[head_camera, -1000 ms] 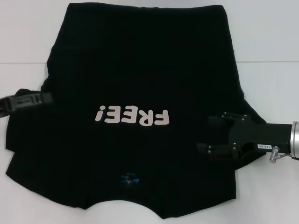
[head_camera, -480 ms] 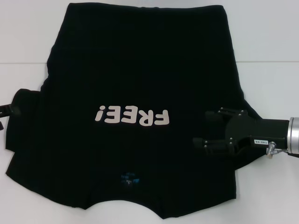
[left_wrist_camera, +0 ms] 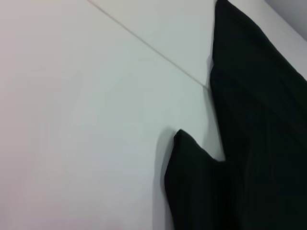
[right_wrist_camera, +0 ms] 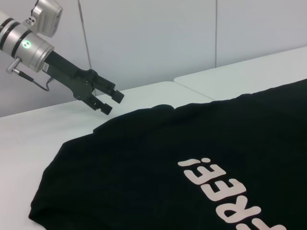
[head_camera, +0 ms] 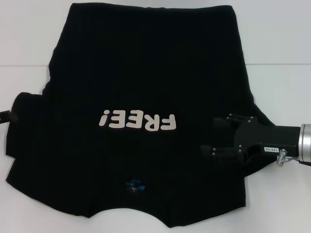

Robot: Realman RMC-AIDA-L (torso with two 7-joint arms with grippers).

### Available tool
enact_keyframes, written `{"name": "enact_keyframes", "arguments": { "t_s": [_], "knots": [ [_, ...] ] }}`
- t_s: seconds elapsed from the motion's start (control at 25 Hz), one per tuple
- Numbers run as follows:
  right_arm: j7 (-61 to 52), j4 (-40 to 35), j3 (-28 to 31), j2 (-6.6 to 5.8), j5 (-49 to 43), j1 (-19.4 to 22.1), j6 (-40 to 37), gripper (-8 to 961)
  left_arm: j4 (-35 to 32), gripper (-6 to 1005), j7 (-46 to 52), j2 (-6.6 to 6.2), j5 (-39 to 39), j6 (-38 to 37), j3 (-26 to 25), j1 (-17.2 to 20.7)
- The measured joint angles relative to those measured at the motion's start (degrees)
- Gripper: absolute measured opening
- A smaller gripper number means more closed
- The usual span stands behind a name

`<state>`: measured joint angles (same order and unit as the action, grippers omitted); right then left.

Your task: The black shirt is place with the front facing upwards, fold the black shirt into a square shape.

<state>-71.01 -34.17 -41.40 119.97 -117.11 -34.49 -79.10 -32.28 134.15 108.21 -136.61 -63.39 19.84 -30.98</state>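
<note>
The left gripper (right_wrist_camera: 109, 101) has pulled back off the shirt (head_camera: 146, 73): a second ago its fingers lay over the left sleeve, and now only a sliver of it shows at the head view's left edge, clear of the cloth. From the right wrist it hangs above the bench (head_camera: 277, 58) past the sleeve, fingers (right_wrist_camera: 118, 96) wide apart and holding nothing. The right gripper (head_camera: 212, 137) has slid slightly further in over the shirt's right side; its fingers (head_camera: 218, 121) are spread wide.

The shirt lies flat on the bench, front up, "FREE!" (head_camera: 137, 121) upside down in the head view, blue label (head_camera: 134, 185) near the collar. The collar edge is fully visible near the bottom of the head view. Whether the right fingers touch the cloth cannot be told, black on black.
</note>
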Motion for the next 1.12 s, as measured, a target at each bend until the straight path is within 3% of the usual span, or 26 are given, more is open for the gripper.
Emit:
{"name": "enact_keyframes", "arguments": {
  "t_s": [0.8, 1.12],
  "knots": [
    [0.0, -0.02, 0.0, -0.1, -0.14, 0.29, 0.0, 945, 1.53, 831, -0.08, 1.31, 0.2, 0.57, 2.67, -1.14],
    [0.0, -0.02, 0.0, -0.1, -0.13, 0.41, 0.0, 945, 1.11, 814, -0.15, 1.2, -0.11, 0.63, 2.85, -1.75]
  ]
}}
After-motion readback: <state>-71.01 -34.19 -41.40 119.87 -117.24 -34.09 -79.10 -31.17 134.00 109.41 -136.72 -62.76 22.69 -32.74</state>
